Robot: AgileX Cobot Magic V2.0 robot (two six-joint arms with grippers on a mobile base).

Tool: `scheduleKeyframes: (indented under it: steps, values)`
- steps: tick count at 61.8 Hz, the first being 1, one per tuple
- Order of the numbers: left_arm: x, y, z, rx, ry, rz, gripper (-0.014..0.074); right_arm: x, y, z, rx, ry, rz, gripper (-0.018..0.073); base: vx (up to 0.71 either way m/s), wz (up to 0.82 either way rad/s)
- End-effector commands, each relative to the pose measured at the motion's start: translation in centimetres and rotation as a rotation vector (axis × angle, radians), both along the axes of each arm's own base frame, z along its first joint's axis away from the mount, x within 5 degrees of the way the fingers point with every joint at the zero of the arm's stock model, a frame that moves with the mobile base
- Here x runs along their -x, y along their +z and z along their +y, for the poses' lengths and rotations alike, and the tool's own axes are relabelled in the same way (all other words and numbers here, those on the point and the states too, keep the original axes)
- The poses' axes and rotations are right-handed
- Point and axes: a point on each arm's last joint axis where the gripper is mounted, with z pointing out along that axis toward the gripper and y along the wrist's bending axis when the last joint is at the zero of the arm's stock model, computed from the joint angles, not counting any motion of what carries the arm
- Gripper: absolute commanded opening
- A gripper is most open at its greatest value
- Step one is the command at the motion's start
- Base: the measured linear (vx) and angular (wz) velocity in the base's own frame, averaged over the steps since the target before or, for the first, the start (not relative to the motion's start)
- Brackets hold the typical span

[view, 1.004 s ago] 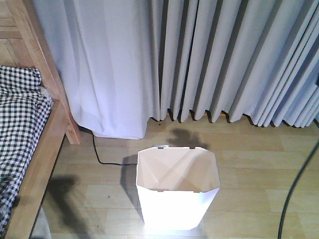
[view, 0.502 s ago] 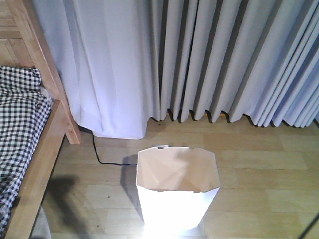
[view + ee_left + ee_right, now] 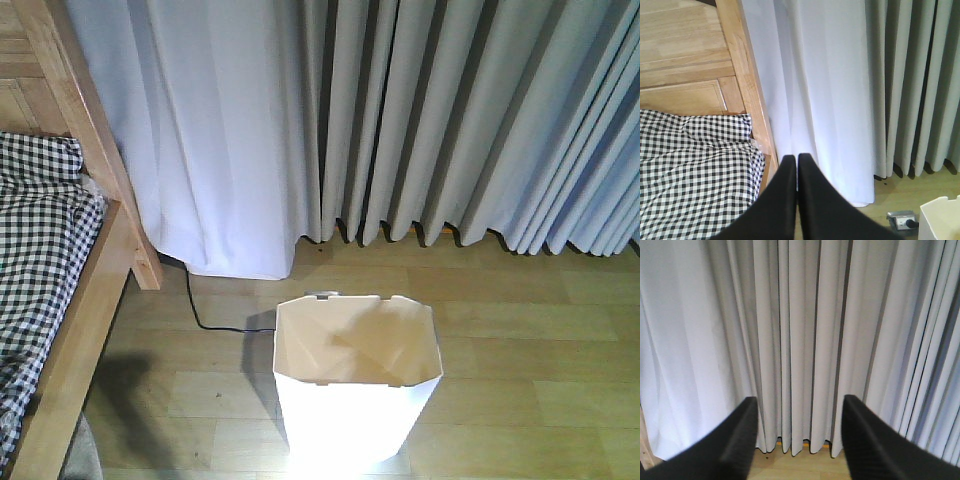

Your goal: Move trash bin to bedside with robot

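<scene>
Curtains (image 3: 400, 120): pale grey-white, pleated, hanging to the floor across the back wall.
Floor (image 3: 520, 330): light wood-look planks.
Cable (image 3: 215, 318): thin, black, lying on the floor, running out from under the curtain hem.
Socket block (image 3: 902, 219): small, grey, on the floor at the curtain foot, plug inserted.

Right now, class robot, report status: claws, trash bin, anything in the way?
Left claw shut, empty; right claw open, empty. Trash bin upright on the floor, apart from the bed frame. Black cable lies on the floor between them.
</scene>
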Motion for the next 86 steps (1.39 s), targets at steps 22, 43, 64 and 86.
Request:
scheduleKeyframes:
  steps: [22, 43, 64, 86]
  values:
    - [-0.1, -0.3, -0.1, 0.013, -0.016, -0.054, -0.0006, -0.1, 1.6, 0.0, -0.030, -0.003, -0.099, -0.0011, 0.00, 0.00]
    - [-0.1, -0.3, -0.1, 0.013, -0.016, -0.054, -0.0006, -0.1, 1.6, 0.0, -0.010, -0.002, -0.103, -0.0011, 0.00, 0.00]
    - [-0.1, -0.3, -0.1, 0.013, -0.016, -0.054, -0.0006, 2.8, -2.8, -0.1, 0.117, -0.002, -0.319, -0.0011, 0.00, 0.00]
    - [-0.1, -0.3, -0.1, 0.013, -0.016, -0.054, -0.0006, 4.4, -8.8, -0.2, 0.166, 0.001, -0.333, -0.0011, 0.00, 0.00]
